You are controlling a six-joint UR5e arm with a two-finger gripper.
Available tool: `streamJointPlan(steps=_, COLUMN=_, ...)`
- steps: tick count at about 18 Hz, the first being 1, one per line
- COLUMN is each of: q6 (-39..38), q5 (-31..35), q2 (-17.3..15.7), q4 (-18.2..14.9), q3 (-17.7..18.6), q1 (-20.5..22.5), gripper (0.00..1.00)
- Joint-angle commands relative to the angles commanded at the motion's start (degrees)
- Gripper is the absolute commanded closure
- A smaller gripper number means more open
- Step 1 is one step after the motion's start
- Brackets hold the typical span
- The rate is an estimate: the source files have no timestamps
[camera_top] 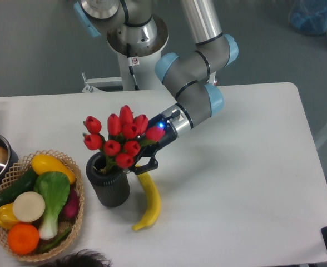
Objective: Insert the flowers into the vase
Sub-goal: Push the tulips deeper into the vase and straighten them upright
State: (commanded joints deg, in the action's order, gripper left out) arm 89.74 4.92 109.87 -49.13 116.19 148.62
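1. The flowers (120,137) sit in the fixed camera's view at the middle left of the desk (236,183), their red buds fanned out above the vase (109,186) and reaching wider than its mouth.
2. The stems and leaves run down and to the left into the round mouth, so I judge the lower ends are already inside, though how deep I cannot tell.
3. My end effector (145,162) comes in from the upper right and hangs just to the right of the vase's rim, at the foot of the bunch.
4. From it, the bunch lies up and to the left; the vase lies to the left and slightly nearer.
5. The long axis of the flowers is tilted, buds leaning up and right, stems pointing down and left; the vase's axis stands upright.
6. Whether my fingers are clamped on the stems or parted I cannot tell; leaves and buds cover them.
7. A yellow banana (149,203) lies on the desk just right of the vase, under my end effector.
8. A woven basket (74,219) of vegetables stands to the left, close beside the vase.
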Motion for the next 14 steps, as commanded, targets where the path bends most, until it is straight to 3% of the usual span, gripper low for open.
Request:
streamJointPlan(steps=12, q6=0.0, q5=2.4, q2=-0.2, q4=-0.1, q3=-0.4, q1=-0.3, gripper=0.24)
streamJointPlan(steps=14, q6=0.0, q5=2.4, q2=0.0, q4=-0.2, q3=-0.6, q1=-0.4, gripper=0.20)
